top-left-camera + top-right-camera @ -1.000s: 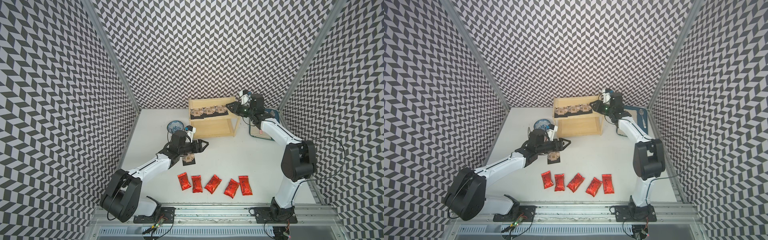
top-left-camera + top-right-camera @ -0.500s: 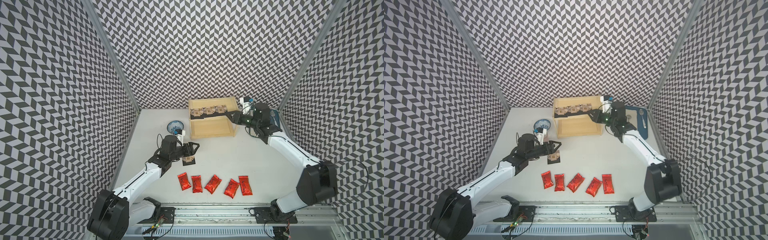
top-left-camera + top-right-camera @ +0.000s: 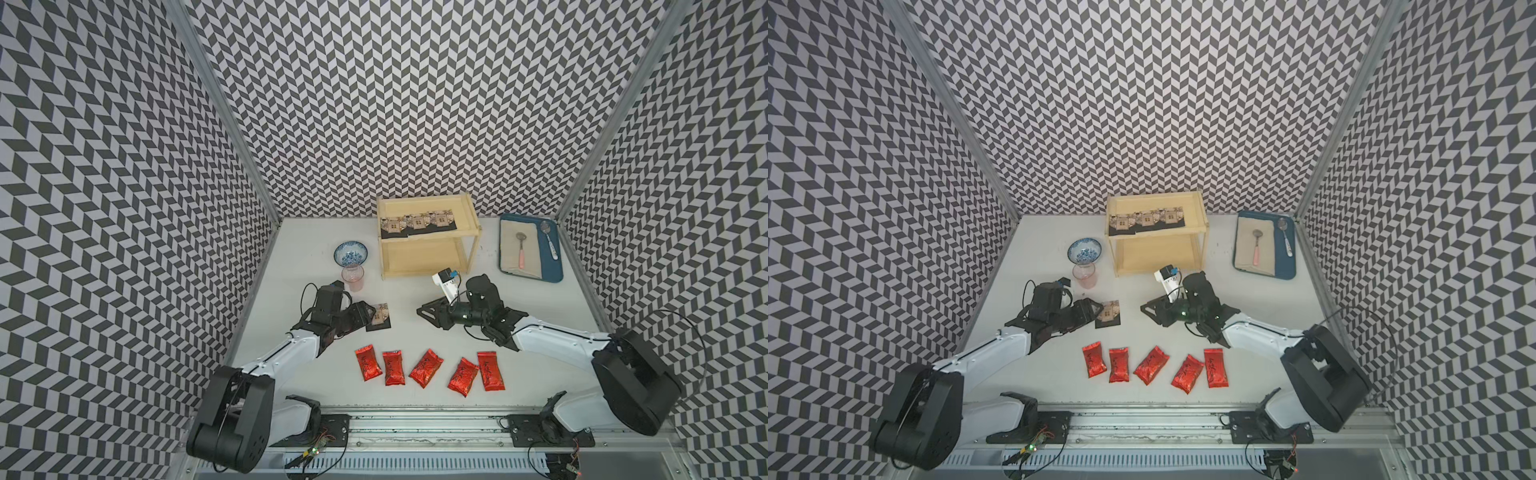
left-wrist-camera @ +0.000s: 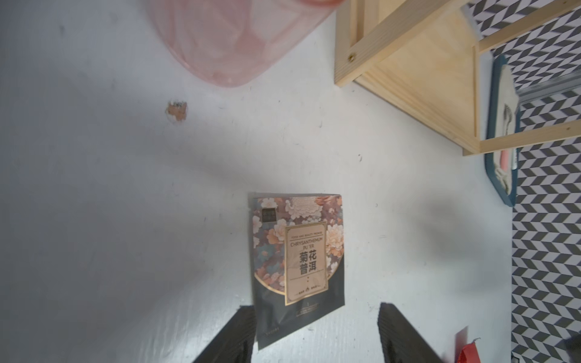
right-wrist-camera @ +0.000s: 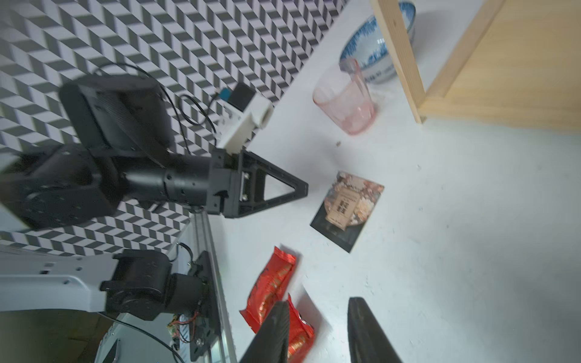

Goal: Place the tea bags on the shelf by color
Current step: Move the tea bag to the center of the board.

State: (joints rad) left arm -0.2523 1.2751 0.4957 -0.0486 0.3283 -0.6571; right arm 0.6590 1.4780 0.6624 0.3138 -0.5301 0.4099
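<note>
"Black tea bag [image 4: 297, 267] near the left gripper [image 4: 314, 316]: was it clamped?"

"No. It lay flat on the tabletop [image 4: 125, 220], print up, with its near end between the jaws, and they stood apart. One finger [image 4: 234, 333] sat just beside the packet's edge. Whether it touched, I couldn't tell. The other finger was clear of it."

"And the rest of the black ones?"

"Three black tea bags [image 3: 417, 221] sat side by side in a row on the top tier of the shelf [image 3: 432, 238], close behind its front rail."

"The red?"

"Five red tea bags [image 3: 426, 368] lay in a loose row on the tabletop, nearer the arm bases."

"The right gripper [image 5: 317, 305]?"

"It hung between the shelf and the red row. Its jaws were parted, with white tabletop and part of a red tea bag showing between them. It pointed toward the lone black packet, well apart from it."

"Anything else?"

"A blue-and-white bowl [image 3: 351, 254] and a pink glass [image 3: 353, 277] stood on the left arm's side of the shelf. On the right arm's side was a blue tray [image 3: 555, 272] holding spoons [image 3: 521, 249]."
</note>
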